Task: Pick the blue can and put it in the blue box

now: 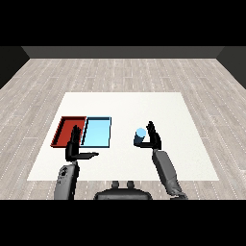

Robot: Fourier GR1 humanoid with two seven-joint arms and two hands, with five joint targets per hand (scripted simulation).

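The blue can stands upright, well to the right of the light blue tray, which lies flat and holds nothing.

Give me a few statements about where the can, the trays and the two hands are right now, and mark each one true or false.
1. The blue can stands on the table, outside both trays. True.
2. The red tray lies to the right of the light blue tray. False: it lies to its left.
3. The right hand is beside the can. True.
4. The left hand holds the can. False: it holds nothing, near the trays.
5. The can lies in the light blue tray. False: nothing is in that tray.
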